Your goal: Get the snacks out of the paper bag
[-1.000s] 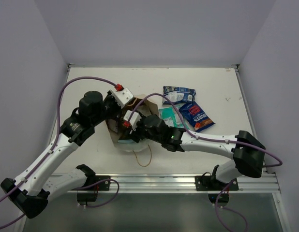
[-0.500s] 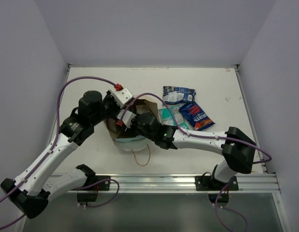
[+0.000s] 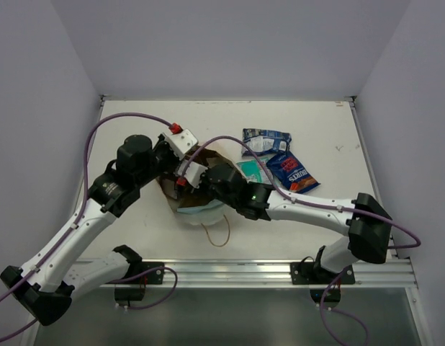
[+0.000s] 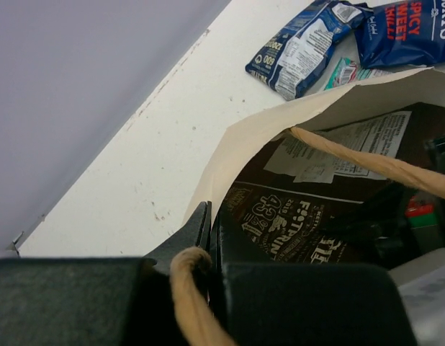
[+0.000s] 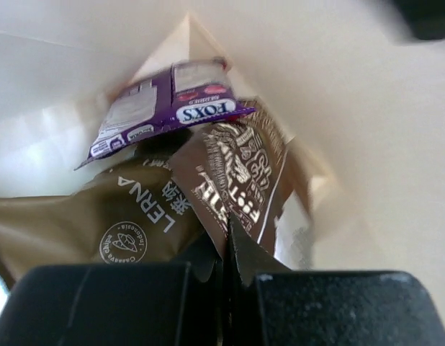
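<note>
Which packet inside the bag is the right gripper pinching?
The dark brown packet with white print: its corner is in the right gripper. The purple FOXS packet and tan LERNA packet are not held.

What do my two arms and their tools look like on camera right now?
The left arm and right arm are white shells joined by bulky black joints. A purple cable trails along each. Each wrist carries a white block with a red cap. The left tool and right tool have black fingers.
</note>
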Robot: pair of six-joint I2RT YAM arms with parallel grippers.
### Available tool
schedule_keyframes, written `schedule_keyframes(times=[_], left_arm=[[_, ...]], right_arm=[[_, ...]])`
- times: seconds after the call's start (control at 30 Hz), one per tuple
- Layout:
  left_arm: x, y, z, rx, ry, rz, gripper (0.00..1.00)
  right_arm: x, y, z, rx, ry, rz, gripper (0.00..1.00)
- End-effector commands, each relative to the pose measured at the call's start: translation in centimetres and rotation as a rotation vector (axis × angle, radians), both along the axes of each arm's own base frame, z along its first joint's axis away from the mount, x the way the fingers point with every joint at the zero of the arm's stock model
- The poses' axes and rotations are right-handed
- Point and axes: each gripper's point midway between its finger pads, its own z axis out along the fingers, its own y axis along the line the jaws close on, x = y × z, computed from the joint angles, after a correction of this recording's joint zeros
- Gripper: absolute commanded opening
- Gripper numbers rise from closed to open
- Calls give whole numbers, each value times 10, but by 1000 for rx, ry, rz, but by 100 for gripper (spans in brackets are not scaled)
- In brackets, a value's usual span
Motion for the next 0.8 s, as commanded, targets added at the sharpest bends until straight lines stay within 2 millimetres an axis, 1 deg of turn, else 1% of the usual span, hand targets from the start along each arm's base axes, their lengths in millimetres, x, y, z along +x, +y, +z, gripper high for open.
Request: schedule_keyframes(times=[0.0, 0.03, 0.07, 0.1, 0.13, 0.2, 0.23, 0.27, 0.3, 0.33, 0.37, 0.4, 0.43, 0.47, 0.5, 0.6, 0.63, 0.7, 0.77], left_arm=[[9, -5, 24, -61, -41, 27, 0], [12, -5, 21, -57, -33, 33, 0], [13, -5, 23, -59, -35, 43, 0], [15, -5, 23, -60, -33, 47, 0], [16, -6, 22, -57, -29, 50, 0], [18, -7, 21, -58, -25, 53, 0], [20, -8, 20, -58, -17, 54, 0], [21, -6, 19, -53, -15, 69, 0], [23, -4, 18, -51, -14, 83, 0], [25, -4, 17, -48, -12, 91, 0], [26, -2, 17, -45, -11, 104, 0], [27, -2, 17, -45, -13, 109, 0], [28, -1, 16, -41, -10, 117, 0], [30, 2, 15, -35, -11, 138, 0], [32, 4, 15, -35, -12, 152, 0], [36, 10, 12, -25, -8, 195, 0], [39, 10, 12, -21, -5, 205, 0], [43, 12, 9, -11, 3, 232, 0], [49, 12, 6, 1, 12, 252, 0]], right_arm=[[-15, -14, 96, 161, -91, 36, 0], [-19, -17, 105, 183, -97, 47, 0], [-24, -20, 113, 203, -101, 64, 0], [-29, -25, 115, 200, -94, 78, 0], [-36, -34, 133, 240, -109, 91, 0], [-45, -42, 151, 284, -114, 118, 0], [-53, -52, 171, 328, -131, 134, 0], [-58, -56, 178, 341, -129, 150, 0], [-65, -59, 193, 378, -130, 174, 0], [-72, -68, 209, 414, -139, 185, 0], [-76, -73, 214, 418, -130, 195, 0], [-82, -78, 230, 459, -131, 210, 0], [-87, -83, 241, 481, -135, 219, 0], [-92, -93, 251, 501, -137, 222, 0], [-95, -100, 264, 536, -141, 217, 0], [-95, -128, 291, 596, -180, 156, 0], [-89, -138, 295, 605, -192, 107, 0], [-85, -156, 304, 625, -211, 51, 0], [-71, -177, 306, 639, -231, -50, 0]])
